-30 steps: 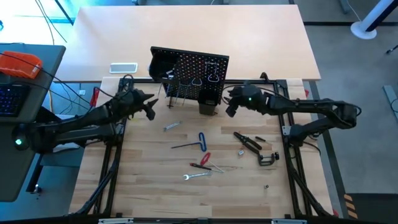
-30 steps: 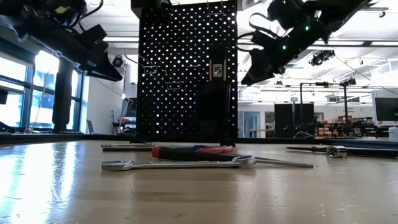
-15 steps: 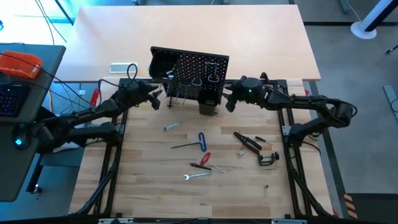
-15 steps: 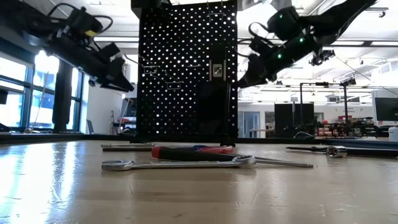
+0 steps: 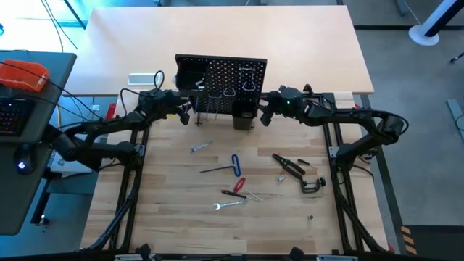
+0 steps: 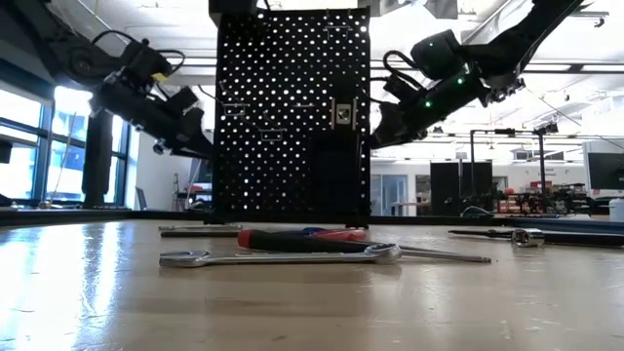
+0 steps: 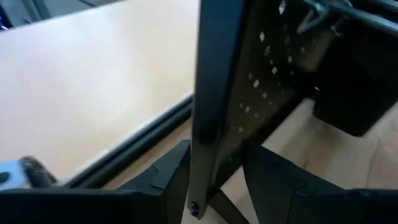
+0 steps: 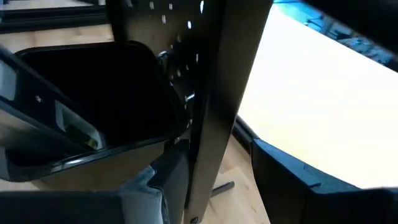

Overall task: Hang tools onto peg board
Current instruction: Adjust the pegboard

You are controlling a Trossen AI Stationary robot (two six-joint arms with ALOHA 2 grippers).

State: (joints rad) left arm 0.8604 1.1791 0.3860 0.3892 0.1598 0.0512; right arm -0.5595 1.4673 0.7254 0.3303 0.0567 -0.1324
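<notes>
The peg board [image 5: 221,83] stands upright at the table's far edge, a black perforated panel [image 6: 292,117] with hooks and a bin. My left gripper [image 5: 186,114] is at its left side edge and my right gripper [image 5: 262,114] at its right side edge. Both are open, with the edge between the fingers [image 7: 214,177] [image 8: 214,171]. The tools lie flat on the table: a silver wrench [image 5: 201,146], a blue T hex key [image 5: 233,163], a red screwdriver [image 5: 235,187], pliers [image 5: 288,164], a C-clamp [image 5: 313,184] and another wrench [image 5: 228,205]. My left gripper has the peg board's left side edge [image 7: 205,112] between its open fingers, coming slanting down from the table's left; whether a finger touches it I cannot tell. My right gripper straddles the right side edge [image 8: 214,93] the same way from the table's right; whether it touches cannot be told.
A black bin [image 5: 243,122] hangs low on the board's front, close to my right gripper [image 8: 93,112]. A tan table [image 5: 217,32] lies behind the board, with a white object [image 5: 143,78] on it. An orange object [image 5: 22,74] sits far left.
Both grippers have moved inward toward the peg board and a little down, the left from the table's left and the right from its right. Their fingers now stand around the board's side edges. The tools on the table have stayed where they were.
</notes>
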